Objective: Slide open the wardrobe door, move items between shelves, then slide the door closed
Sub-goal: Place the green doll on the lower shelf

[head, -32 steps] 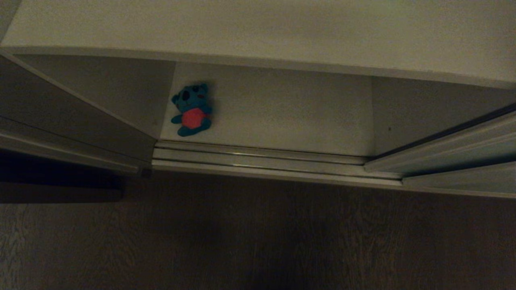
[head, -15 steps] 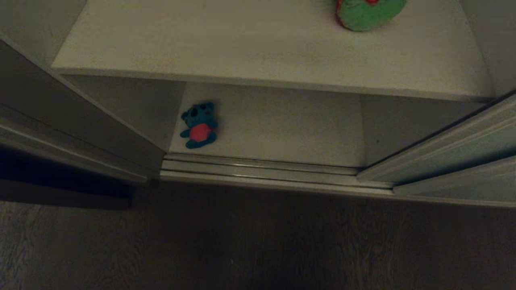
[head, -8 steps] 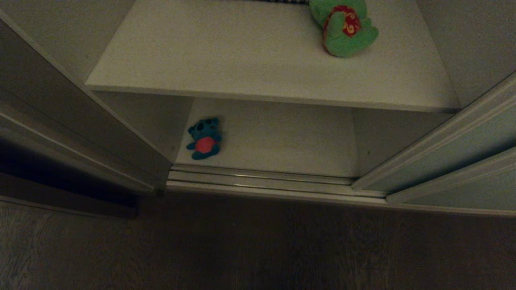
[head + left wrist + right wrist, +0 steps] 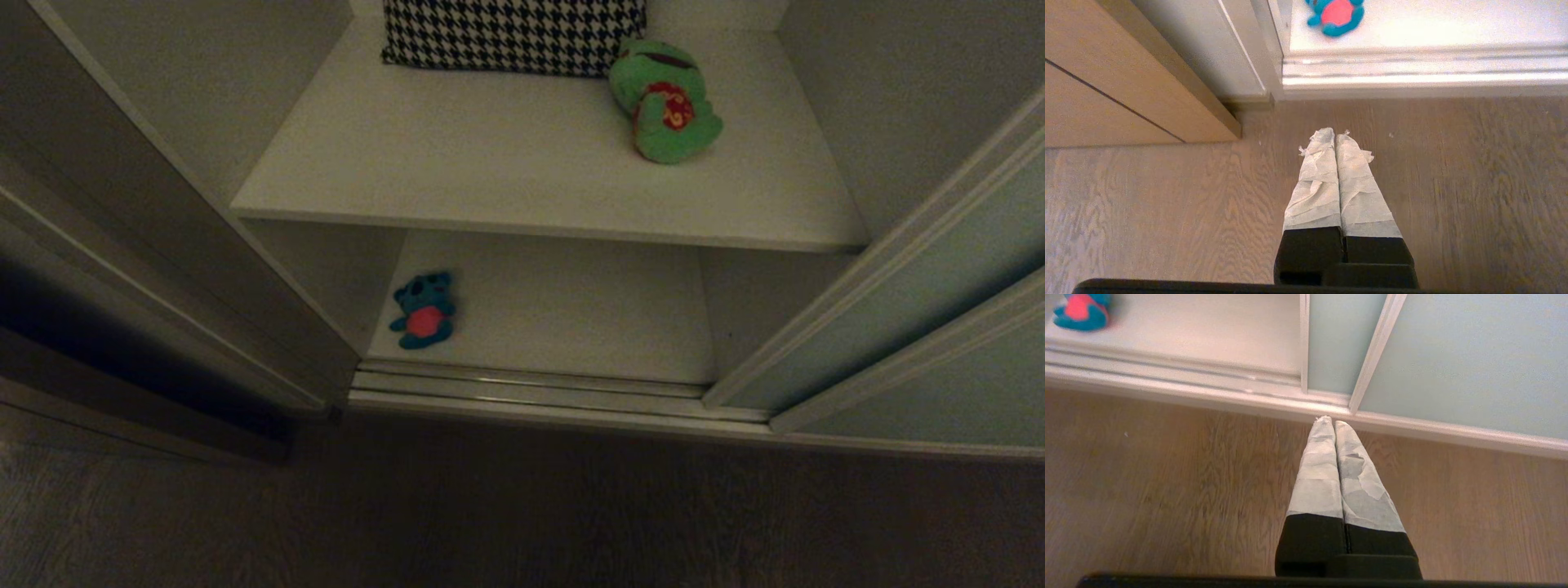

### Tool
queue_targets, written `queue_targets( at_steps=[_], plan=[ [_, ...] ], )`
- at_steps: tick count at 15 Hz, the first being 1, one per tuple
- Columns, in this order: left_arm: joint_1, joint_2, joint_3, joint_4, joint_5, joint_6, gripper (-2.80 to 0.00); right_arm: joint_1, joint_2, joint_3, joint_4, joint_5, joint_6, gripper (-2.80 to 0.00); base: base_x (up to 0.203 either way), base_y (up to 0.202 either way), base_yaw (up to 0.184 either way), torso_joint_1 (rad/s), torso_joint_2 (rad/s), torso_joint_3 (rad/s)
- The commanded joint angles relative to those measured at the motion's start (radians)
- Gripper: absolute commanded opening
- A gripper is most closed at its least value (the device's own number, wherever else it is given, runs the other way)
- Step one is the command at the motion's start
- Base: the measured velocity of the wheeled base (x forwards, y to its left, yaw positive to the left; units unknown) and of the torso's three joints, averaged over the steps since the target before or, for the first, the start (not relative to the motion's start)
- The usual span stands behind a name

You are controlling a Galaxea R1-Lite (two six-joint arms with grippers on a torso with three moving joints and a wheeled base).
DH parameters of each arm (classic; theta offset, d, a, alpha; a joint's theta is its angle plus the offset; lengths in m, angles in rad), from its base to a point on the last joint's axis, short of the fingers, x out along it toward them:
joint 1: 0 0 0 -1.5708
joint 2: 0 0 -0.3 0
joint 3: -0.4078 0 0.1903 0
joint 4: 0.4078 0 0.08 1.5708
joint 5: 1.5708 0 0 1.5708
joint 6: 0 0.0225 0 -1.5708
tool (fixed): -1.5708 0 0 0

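Two plush toys lie inside the open wardrobe: at the left the small teal-blue bear (image 4: 424,311) is on the lower shelf (image 4: 563,314), close to the left side wall and just behind the floor track (image 4: 531,392), and further right the green frog (image 4: 665,102) is on the upper shelf (image 4: 457,163), beside a houndstooth cushion (image 4: 514,34). The sliding wardrobe door (image 4: 922,327) stands at the right. The left gripper (image 4: 1334,133) and the right gripper (image 4: 1329,421) hang over the wooden floor (image 4: 522,514), each with its taped fingers pressed together and holding nothing.
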Motion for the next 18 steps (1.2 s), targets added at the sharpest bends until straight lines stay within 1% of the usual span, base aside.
queue_targets(
  at_steps=[1, 7, 12, 18],
  plan=[
    [0.000, 0.005, 0.000, 0.001, -0.001, 0.002, -2.80, -0.001, -0.004, 0.002, 0.000, 0.000, 0.000, -2.80, 0.000, 0.000, 0.000, -0.001, 0.01, 0.193],
    [0.000, 0.005, 0.000, -0.001, -0.001, 0.002, -2.80, 0.001, -0.004, 0.002, 0.000, 0.000, 0.000, -2.80, 0.000, 0.000, 0.000, 0.005, 0.00, 0.205],
    [0.000, 0.003, 0.000, 0.001, -0.002, 0.014, -2.80, 0.001, -0.004, 0.002, 0.000, 0.000, 0.000, -2.80, 0.000, 0.000, 0.000, 0.002, 0.00, 0.055],
    [0.000, 0.003, 0.000, -0.001, -0.002, 0.011, -2.80, -0.001, -0.004, 0.002, 0.000, 0.000, 0.000, -2.80, 0.000, 0.000, 0.000, 0.001, 0.00, 0.013]
  ],
)
